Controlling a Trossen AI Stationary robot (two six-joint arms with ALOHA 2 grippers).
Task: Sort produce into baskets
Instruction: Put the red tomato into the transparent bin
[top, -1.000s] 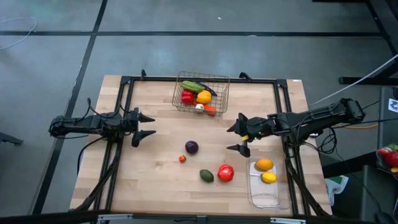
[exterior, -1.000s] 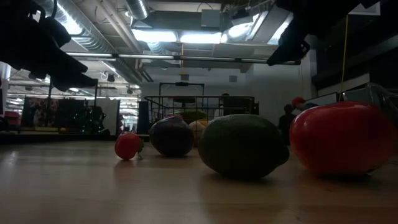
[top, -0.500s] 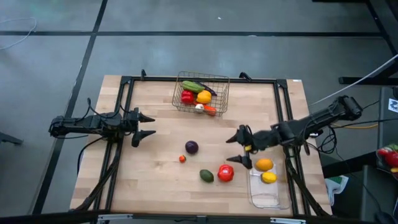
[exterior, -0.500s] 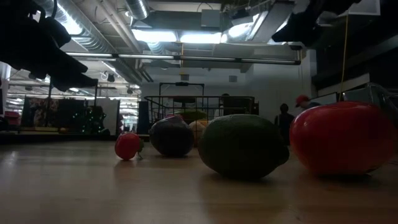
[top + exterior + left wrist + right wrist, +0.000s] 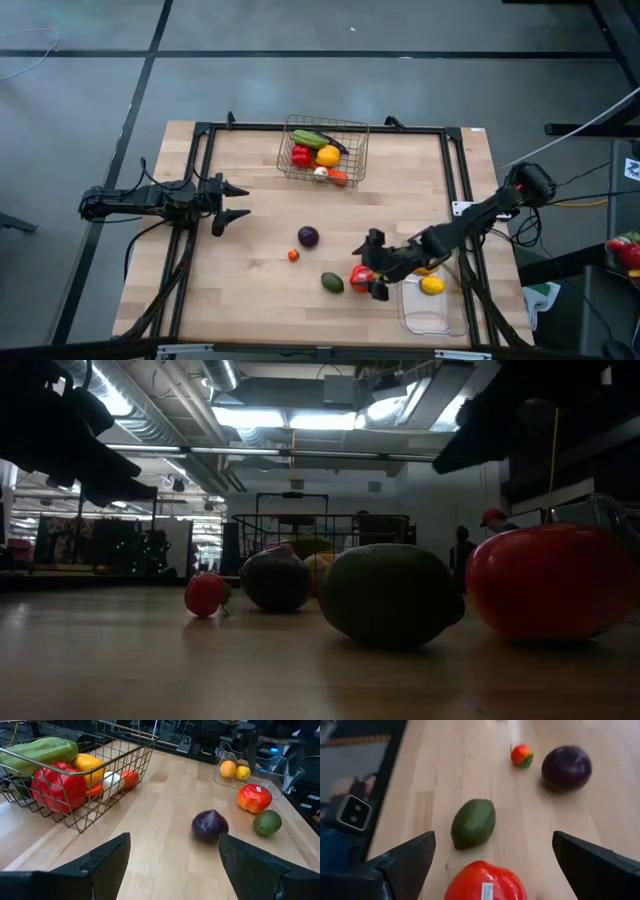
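My right gripper hangs open above the red tomato, near the table's front right; in its wrist view the tomato shows low between the two fingers. Farther left on the wood lie a green avocado, a small orange-red fruit and a purple one. The wire basket at the far middle holds several pieces of produce. The clear tray at the near right holds an orange and a lemon. My left gripper waits open at the table's left.
A black frame runs around the table's left, far and right sides. Bare wood lies between the loose fruit and the left arm. In the low view a person stands in the room behind the table.
My right gripper has swung from the right of the purple fruit toward the table's near edge and a little down, ending over the red tomato, its fingers open throughout. The fruit, the baskets and my left arm have kept still.
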